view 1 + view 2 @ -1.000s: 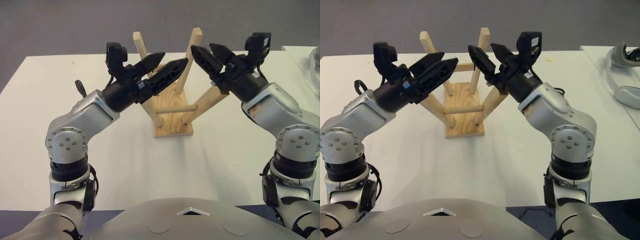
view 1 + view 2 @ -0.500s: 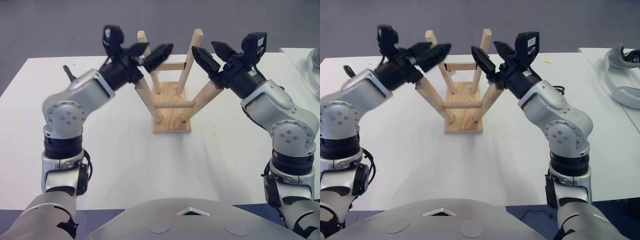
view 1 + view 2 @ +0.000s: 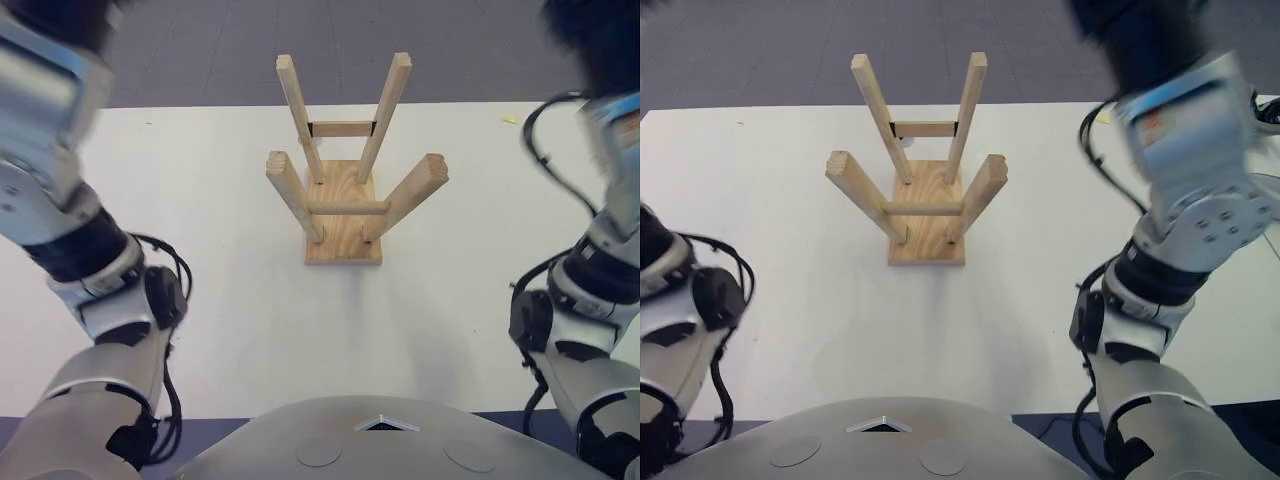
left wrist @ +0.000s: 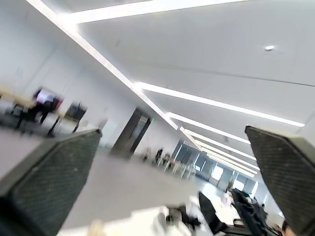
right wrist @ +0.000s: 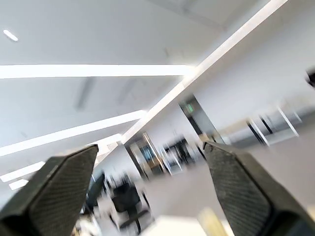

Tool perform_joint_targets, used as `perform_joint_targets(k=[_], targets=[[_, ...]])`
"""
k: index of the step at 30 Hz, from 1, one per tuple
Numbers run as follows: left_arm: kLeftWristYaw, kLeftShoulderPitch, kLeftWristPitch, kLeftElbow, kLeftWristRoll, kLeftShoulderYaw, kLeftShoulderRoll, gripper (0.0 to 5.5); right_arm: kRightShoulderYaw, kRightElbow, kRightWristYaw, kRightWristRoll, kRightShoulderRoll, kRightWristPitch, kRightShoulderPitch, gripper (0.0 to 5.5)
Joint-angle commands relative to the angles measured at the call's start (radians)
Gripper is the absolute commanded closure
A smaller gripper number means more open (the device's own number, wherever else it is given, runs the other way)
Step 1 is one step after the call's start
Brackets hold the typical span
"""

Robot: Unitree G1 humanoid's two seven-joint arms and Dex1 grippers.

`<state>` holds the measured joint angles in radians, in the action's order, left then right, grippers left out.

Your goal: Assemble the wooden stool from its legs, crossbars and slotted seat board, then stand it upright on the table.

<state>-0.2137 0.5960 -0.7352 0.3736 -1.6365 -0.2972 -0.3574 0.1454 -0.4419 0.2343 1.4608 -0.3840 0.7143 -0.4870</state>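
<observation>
In the head views we see the stool upside down in the upper centre of the frame. Its oblong seat board lies flat on the white table, and its four legs splay upward. Bare table lies open on every side of it. The far table edge runs across the frame just behind the two rear legs, with dark grey floor beyond. The near edge is well apart from the seat board, low in the frame. The wood is pale and unpainted. The legs are square-cut bars with blunt ends, and a thin round crossbar joins the near pair, a flat square-edged one the far pair. A small yellowish scrap lies on the table at upper right. The left arm rises along the left edge of the frame and the right arm along the right edge, both well clear of the stool. The wrist views add what the head views lack. The left gripper is spread wide and holds nothing, its dark, finely ribbed fingers tapering to points at the lower corners. The right gripper is likewise spread wide and holds nothing. Both are aimed at a white ceiling crossed by long light strips.
</observation>
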Motion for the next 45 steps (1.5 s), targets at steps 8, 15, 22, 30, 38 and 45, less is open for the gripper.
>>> perform_joint_targets(k=[8, 15, 22, 30, 38, 45], targets=[[0.154, -0.395, 0.017, -0.085, 0.451, 0.362, 0.015, 0.1, -0.207, 0.069, -0.01, -0.441, -0.014, 0.006, 0.26, 1.5], [0.08, 0.117, 0.267, -0.363, 0.311, 0.027, 0.127, 0.1, -0.178, 0.11, -0.036, -0.532, 0.019, -0.019, 0.266, 1.5], [0.091, 0.057, 0.25, -0.285, 0.277, -0.166, 0.03, 0.1, -0.128, 0.157, -0.061, -0.697, 0.014, -0.086, 0.269, 1.5], [0.088, -0.174, 0.246, -0.191, 0.388, -0.117, 0.112, 0.1, -0.106, 0.166, -0.14, -0.787, 0.059, -0.064, 0.245, 1.5], [0.113, -0.224, 0.209, -0.176, 0.418, -0.122, 0.093, 0.1, -0.472, -0.065, -0.559, -0.891, -0.109, 0.008, 0.271, 1.5], [0.125, -0.241, 0.208, -0.157, 0.428, -0.121, 0.107, 0.1, -0.334, 0.085, -0.679, -0.944, -0.157, -0.048, 0.261, 1.5]])
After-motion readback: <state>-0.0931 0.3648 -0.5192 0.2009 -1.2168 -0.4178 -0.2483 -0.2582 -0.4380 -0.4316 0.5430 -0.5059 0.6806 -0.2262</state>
